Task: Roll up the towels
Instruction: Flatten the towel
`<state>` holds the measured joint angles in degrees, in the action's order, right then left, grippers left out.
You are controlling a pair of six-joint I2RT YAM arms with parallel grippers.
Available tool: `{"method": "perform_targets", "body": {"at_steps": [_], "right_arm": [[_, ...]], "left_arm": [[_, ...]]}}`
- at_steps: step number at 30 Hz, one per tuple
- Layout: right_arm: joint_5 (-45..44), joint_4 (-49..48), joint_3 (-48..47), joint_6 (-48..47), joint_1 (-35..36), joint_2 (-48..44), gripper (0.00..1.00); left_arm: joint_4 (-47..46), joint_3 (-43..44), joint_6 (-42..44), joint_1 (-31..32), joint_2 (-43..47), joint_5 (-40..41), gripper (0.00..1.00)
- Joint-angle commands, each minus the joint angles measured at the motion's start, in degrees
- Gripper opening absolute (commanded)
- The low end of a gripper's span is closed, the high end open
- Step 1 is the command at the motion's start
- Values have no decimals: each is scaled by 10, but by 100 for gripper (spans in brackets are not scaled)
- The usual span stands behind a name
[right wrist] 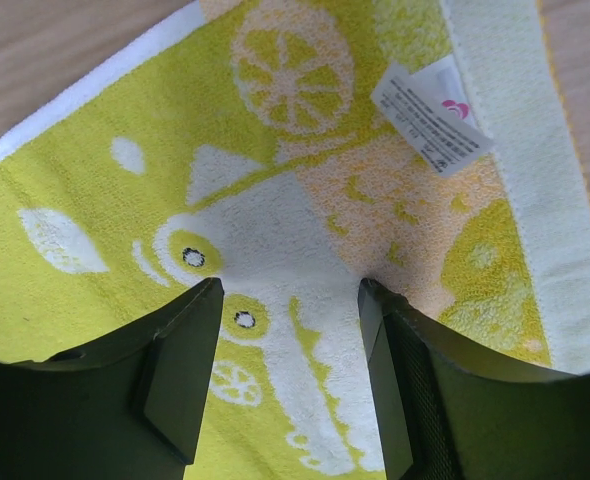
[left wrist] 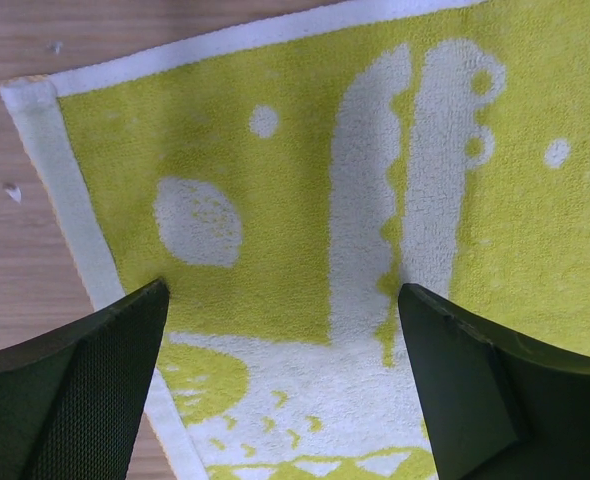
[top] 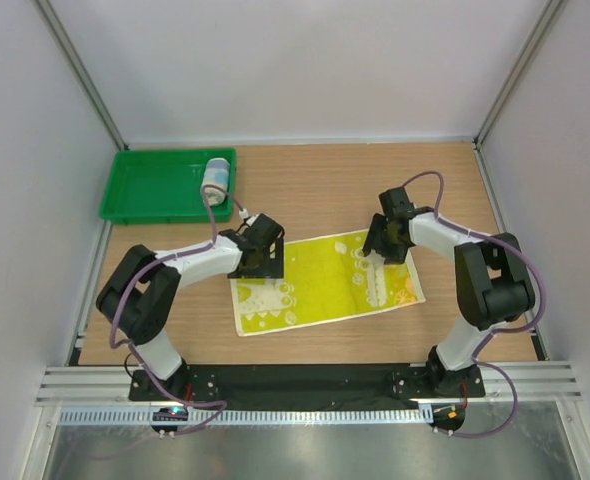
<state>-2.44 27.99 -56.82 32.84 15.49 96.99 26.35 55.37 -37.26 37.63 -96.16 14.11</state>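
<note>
The yellow-green and white towel [top: 325, 282] lies flat and spread out on the wooden table. My left gripper [top: 258, 262] is open just above its far left corner; the left wrist view shows the towel [left wrist: 305, 200] and its white border between the wide-apart fingers [left wrist: 85, 380]. My right gripper [top: 383, 248] is open over the towel's far right part; in the right wrist view the towel [right wrist: 285, 200] with its orange prints and white label [right wrist: 430, 115] lies under the fingers [right wrist: 175, 370]. The light blue and white towel [top: 215, 181] sits rolled in the green tray.
A green plastic tray [top: 155, 186] stands at the back left of the table. White walls and metal frame posts close in the table on three sides. A black base rail [top: 305, 382] runs along the near edge.
</note>
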Motion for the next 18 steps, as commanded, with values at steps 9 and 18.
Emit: {"method": "perform_targets", "body": {"at_steps": [9, 18], "right_arm": [[16, 7, -50, -6, -41, 70, 66], [52, 31, -58, -1, -32, 42, 67]], "left_arm": [[1, 105, 72, -64, -86, 15, 97], [13, 158, 112, -89, -98, 15, 97]]}}
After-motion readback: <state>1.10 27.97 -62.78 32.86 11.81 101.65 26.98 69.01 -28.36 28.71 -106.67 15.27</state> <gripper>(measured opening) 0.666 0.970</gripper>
